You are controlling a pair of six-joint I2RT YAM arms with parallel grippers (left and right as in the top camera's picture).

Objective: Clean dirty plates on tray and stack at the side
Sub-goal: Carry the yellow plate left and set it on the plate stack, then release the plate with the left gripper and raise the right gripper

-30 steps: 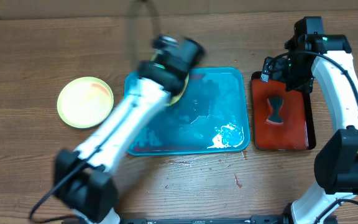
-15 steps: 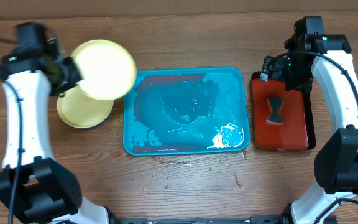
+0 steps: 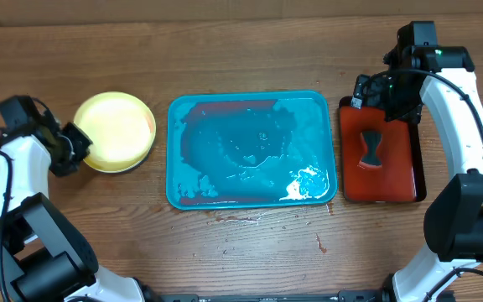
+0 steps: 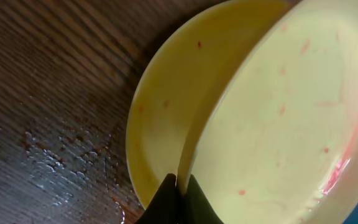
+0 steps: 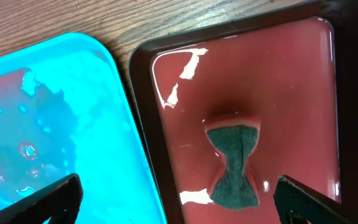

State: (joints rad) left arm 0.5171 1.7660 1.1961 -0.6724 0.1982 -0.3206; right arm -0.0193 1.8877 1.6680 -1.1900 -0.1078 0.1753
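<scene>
Wood-grain bench [image 3: 250,50], overhead plus two wrist views. Left arm is at the far left edge and right arm at the far right.

Left pincer [image 3: 75,144] is clenched on the left rim of the top plate [image 3: 116,124]. In the wrist view both fingers [image 4: 166,193] pinch that rim. The top plate is yellow-green and sits tilted on a second yellow-green plate, the bottom plate [image 4: 166,93]. From overhead the two overlap almost fully, with the lower one showing only as a crescent at the near edge. Small red flecks on both, and a pinkish smear near the top plate's far rim. The pair sits on the bench just left of the tray [image 3: 309,126], not touching it. Wet droplets [image 4: 61,162] on the wood next to the plates.

Tray is turquoise, centred on the bench, wet, with no plates on it. Reddish film along its far edge and near-left corner. White glare patch [image 3: 309,180] near the near-right corner.

Right pincer [image 5: 176,186] is released, jaws wide apart, gripping nothing. It hangs over the far end of the red tray [image 3: 401,176], which lies just right of the turquoise one. Dark bow-tie scrubber [image 3: 370,149] lies flat in the red tray, clear of the fingers.
</scene>
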